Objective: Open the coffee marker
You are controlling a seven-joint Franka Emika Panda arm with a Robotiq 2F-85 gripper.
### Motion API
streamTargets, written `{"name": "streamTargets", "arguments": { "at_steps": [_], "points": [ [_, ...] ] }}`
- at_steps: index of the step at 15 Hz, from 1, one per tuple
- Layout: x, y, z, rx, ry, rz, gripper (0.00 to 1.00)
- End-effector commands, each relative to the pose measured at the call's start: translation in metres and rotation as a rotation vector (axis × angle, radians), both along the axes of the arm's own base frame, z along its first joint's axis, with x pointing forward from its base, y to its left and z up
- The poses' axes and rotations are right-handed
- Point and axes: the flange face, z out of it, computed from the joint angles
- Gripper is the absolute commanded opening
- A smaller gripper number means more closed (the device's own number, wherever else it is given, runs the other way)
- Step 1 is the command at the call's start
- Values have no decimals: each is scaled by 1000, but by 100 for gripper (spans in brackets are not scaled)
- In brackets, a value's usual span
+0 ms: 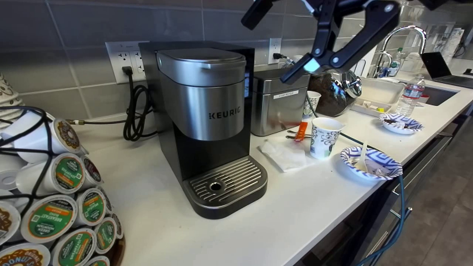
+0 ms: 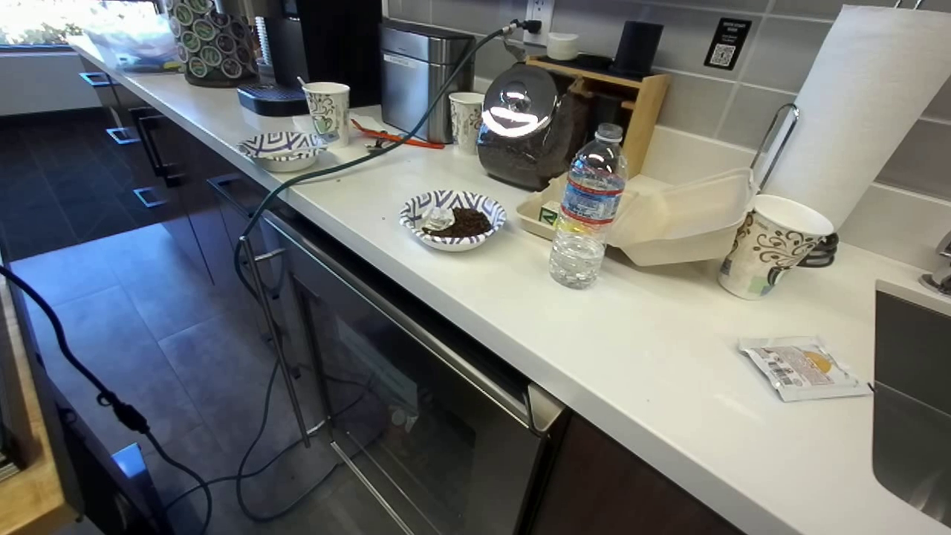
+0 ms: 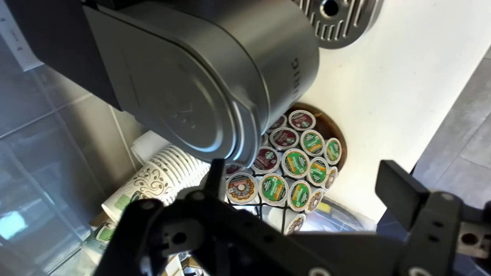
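Note:
The coffee marker (image 1: 207, 111), a tall black and brushed-silver Keurig machine, stands upright on the counter in an exterior view. Its rounded lid (image 1: 203, 61) is down, and its metal drip tray (image 1: 227, 184) faces the counter's front. An exterior view shows only its black side (image 2: 345, 52), cut off at the top. The wrist view shows the lid (image 3: 172, 96) from above, with its front lip near the left finger. My gripper (image 1: 268, 51) is open and empty, high beside the machine and apart from it. In the wrist view the gripper (image 3: 306, 170) has its fingers wide apart.
Stacked coffee pods (image 1: 70, 173) stand beside the machine. A steel canister (image 1: 281, 107) is close on its other side, with a napkin (image 1: 282, 153), a paper cup (image 1: 325, 142) and a bowl (image 1: 391, 159). A cable (image 2: 446, 82) crosses the counter. Stacked cups (image 3: 161, 172) are near the wall.

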Motion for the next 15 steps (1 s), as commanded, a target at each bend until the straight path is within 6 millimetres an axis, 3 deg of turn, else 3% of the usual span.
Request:
{"name": "streamTargets", "arguments": {
  "at_steps": [1, 8, 12, 15],
  "points": [
    [20, 4, -10, -38, -126, 63, 100],
    [51, 7, -28, -63, -289, 130, 100],
    [59, 9, -17, -59, -350, 131, 100],
    [54, 10, -1, -54, -405, 134, 100]
  ]
}}
